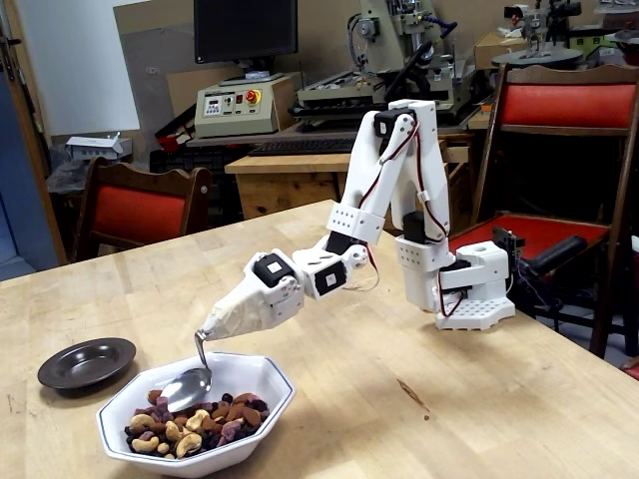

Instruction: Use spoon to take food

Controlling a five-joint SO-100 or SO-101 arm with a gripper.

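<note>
1 spoon [192, 383] is clenched in my taped gripper [207, 330], bowl tilted low over the food [193, 424] — angled so to dig under it. Food fills the white bowl [277, 392]; the dark saucer [86, 362] at 10 o'clock sits empty.

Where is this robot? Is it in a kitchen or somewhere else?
Probably a workshop or lab, not a kitchen. Behind the pale wooden table stand a grey metal milling machine, a beige control box with a red button, and a black computer monitor. Red-cushioned wooden chairs sit around it.
</note>
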